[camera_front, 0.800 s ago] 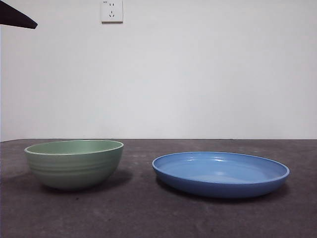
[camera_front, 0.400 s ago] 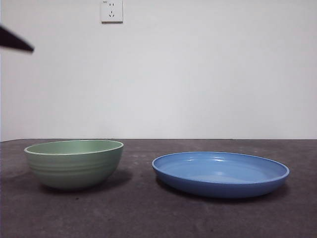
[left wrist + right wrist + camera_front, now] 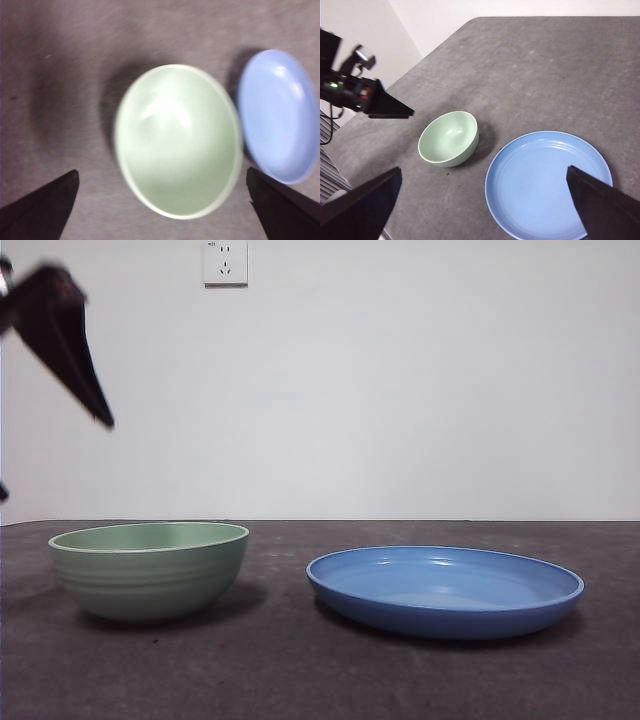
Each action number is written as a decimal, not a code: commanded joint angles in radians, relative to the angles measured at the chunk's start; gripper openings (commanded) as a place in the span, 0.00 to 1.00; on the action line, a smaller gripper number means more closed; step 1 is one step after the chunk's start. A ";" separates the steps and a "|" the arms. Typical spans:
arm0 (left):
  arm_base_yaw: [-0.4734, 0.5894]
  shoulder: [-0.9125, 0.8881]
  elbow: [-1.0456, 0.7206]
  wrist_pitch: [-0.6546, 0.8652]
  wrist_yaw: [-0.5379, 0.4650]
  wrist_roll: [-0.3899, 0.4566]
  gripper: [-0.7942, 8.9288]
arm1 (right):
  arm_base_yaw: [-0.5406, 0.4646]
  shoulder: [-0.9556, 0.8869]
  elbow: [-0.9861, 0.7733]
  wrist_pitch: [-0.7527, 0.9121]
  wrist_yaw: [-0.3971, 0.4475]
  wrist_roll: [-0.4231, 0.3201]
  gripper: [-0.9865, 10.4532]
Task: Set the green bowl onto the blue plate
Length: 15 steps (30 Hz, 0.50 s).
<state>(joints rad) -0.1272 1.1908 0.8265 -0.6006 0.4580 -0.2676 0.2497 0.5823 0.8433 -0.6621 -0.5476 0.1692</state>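
While you look across the worktop [image 3: 300, 680], you see the green bowl [image 3: 150, 582] standing upright on the dark grey surface, with the blue plate [image 3: 446, 590] beside it and apart from it; a bare strip of worktop lies between them. Neither dish holds anything. The left hand [image 3: 160, 200] hangs above the bowl with its jaws spread wide, one on either side of the bowl's rim as its own camera sees it, touching nothing. In the front view you catch that hand [image 3: 60, 340] as a dark, blurred tip high at the side, over the bowl's outer edge. The right hand [image 3: 480, 200] waits high over the worktop with its jaws wide apart and nothing between them; from there you see bowl and plate side by side.
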 commanded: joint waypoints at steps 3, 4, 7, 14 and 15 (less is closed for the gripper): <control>-0.001 0.133 0.018 0.043 -0.018 0.042 0.69 | 0.004 0.004 0.015 0.010 -0.003 0.007 0.60; -0.001 0.154 0.018 0.051 -0.018 0.043 0.69 | 0.004 0.004 0.015 0.010 -0.003 0.007 0.60; -0.001 0.219 0.018 0.078 -0.018 0.043 0.69 | 0.004 0.004 0.015 0.010 -0.003 0.007 0.60; -0.001 0.309 0.025 0.108 -0.018 0.043 0.65 | 0.004 0.004 0.015 0.010 -0.003 0.007 0.60; -0.001 0.318 0.029 0.106 -0.018 0.043 0.59 | 0.004 0.004 0.015 0.010 -0.003 0.007 0.60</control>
<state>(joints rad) -0.1272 1.4895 0.8318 -0.4992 0.4427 -0.2436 0.2497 0.5823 0.8433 -0.6617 -0.5476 0.1719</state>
